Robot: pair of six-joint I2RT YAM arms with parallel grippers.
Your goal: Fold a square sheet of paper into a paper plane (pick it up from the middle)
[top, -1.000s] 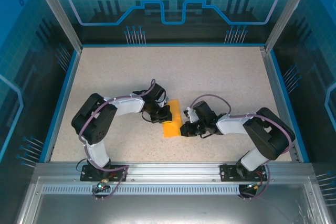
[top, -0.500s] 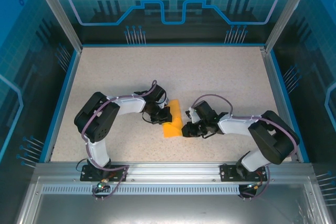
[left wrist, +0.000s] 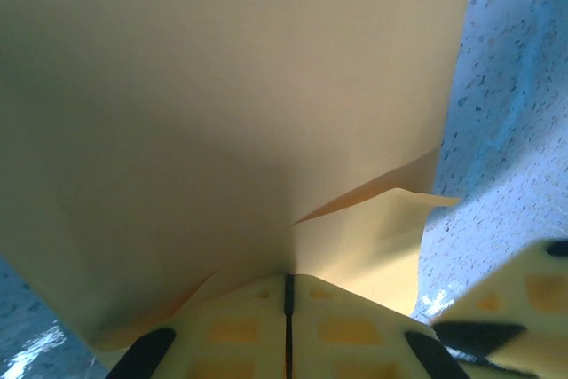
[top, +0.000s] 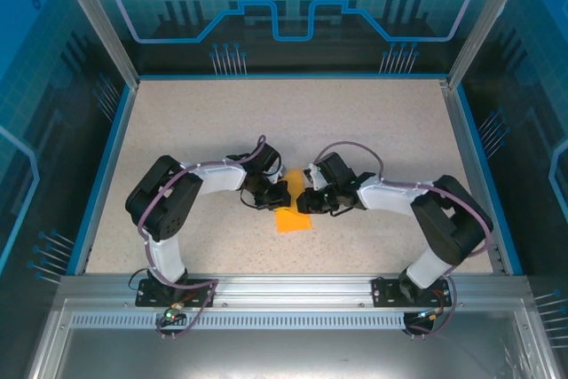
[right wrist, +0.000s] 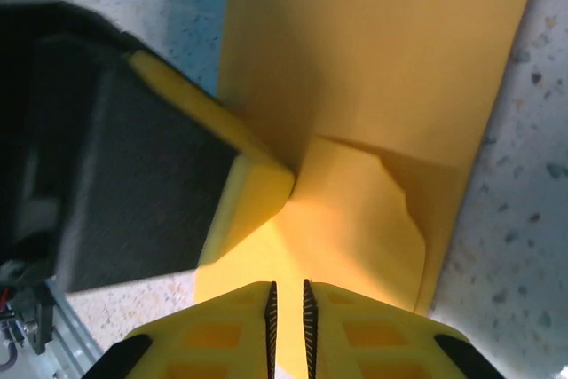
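Observation:
The square sheet of paper (top: pixel 294 218) is a small folded orange shape on the table between the two arms. My left gripper (top: pixel 281 194) sits at its left edge, and in the left wrist view it (left wrist: pixel 287 274) is shut, with the paper (left wrist: pixel 222 113) rising straight out of the seam between the jaws. My right gripper (top: pixel 304 203) hovers over the paper's upper right part. In the right wrist view it (right wrist: pixel 287 283) stands with a narrow gap between its jaws, above the paper (right wrist: pixel 382 68) and a raised folded flap (right wrist: pixel 355 210). The left gripper's finger (right wrist: pixel 248 193) rests on the paper just ahead.
The speckled table (top: pixel 293 122) is ringed by a blue rim (top: pixel 105 166) and dark, blue-patterned walls. A metal rail (top: pixel 293 295) carries both arm bases at the near edge. The two wrists are almost touching over the paper.
My right arm has swung up and left, over the paper's far part, and its jaws have parted slightly. The left gripper has stayed shut in place.

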